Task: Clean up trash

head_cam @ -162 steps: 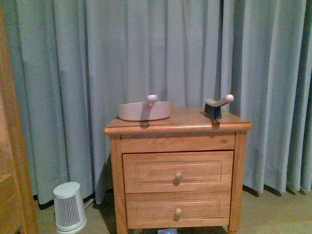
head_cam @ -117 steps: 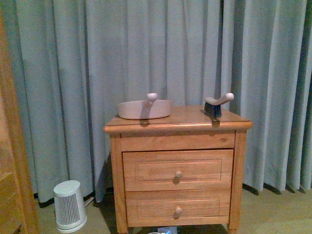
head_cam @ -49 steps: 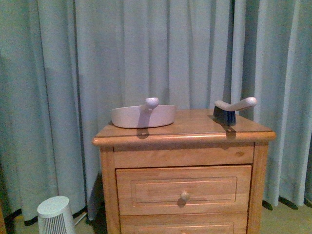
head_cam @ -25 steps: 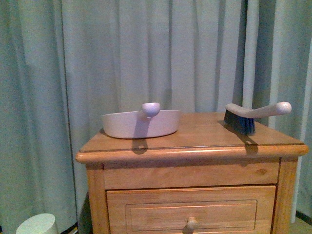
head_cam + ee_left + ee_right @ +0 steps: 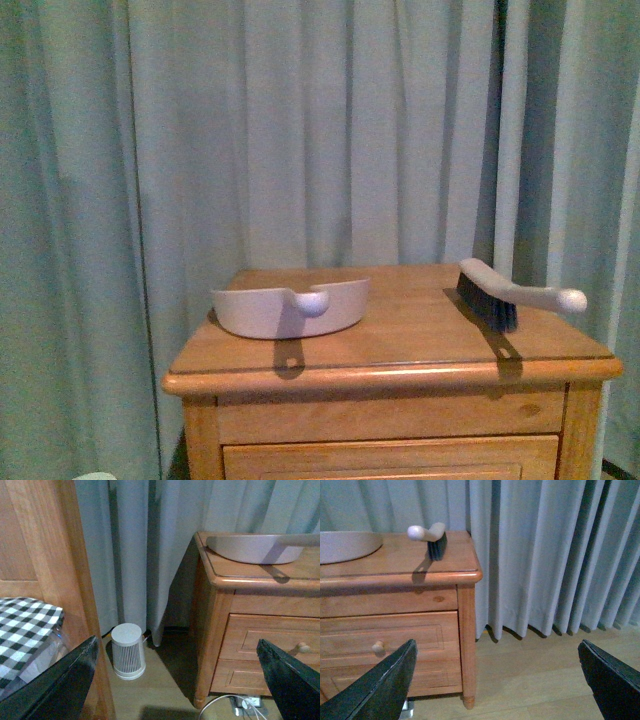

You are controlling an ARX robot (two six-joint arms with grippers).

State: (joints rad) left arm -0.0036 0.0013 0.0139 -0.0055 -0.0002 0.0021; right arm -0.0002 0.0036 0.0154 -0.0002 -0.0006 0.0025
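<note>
Here we are, squared up to the wooden nightstand, and neither arm has anything in hand. The left arm's fingers are spread wide and empty, and the right arm's fingers are splayed just the same. That reads as a ready stance, since nothing is within reach to close on. Up on the worktop the pale dustpan sits ahead of the left fingers and well apart from them, its knobbed handle turned back toward the robot, an easy end to take. The hand brush rests bristles-down ahead of the right fingers, also well apart, with its handle jutting toward the right-hand edge. One tool before each arm looks like a deliberate split: pan for the left, brush for the right. And the trash? No crumpled paper shows in any view. It may lie inside the pan, whose wall hides the interior from here, but I can't tell. Off beyond the left fingers a small white grilled appliance stands on the floor by the grey curtain, clear of the approach. My call: the reach hasn't begun.
</note>
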